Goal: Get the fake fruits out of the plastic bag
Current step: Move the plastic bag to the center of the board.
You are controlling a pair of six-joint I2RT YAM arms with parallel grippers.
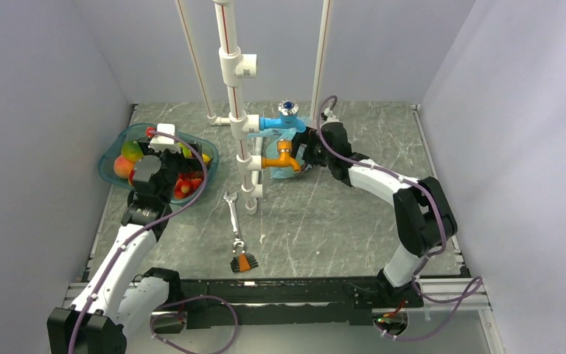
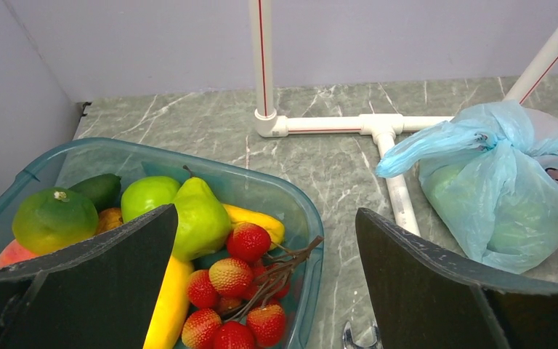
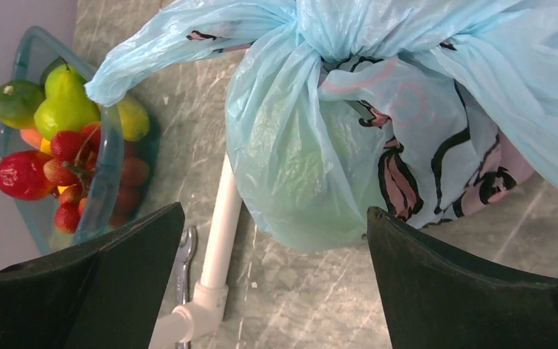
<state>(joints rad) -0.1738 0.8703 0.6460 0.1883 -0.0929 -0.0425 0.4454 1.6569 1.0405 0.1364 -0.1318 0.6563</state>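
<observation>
Grey-green marbled tabletop [image 1: 324,221] is walled on three sides. A white pipe frame [image 1: 237,96] with a blue tap [image 1: 287,110] and an orange tap [image 1: 284,158] stands mid-table, crowding the plastic bag [image 1: 273,153] behind it. The right gripper [image 1: 306,158] is at the bag, and the left gripper [image 1: 163,144] is over the teal basket [image 1: 107,166]. A wrench [image 1: 232,214] lies in open room nearer the bases.

From the left wrist, the left gripper [image 2: 265,218] is spread wide and empty above the basket [image 2: 116,142], which holds a pear [image 2: 200,214] and lychees [image 2: 247,243]. The crinkly bag [image 2: 494,196] sits knotted beyond a floor pipe [image 2: 399,196].

From the right wrist, the right gripper [image 3: 275,211] stands wide apart and empty, just short of the bag [image 3: 312,145]. A green fake fruit [image 3: 290,174] shows dimly through the thin film.
</observation>
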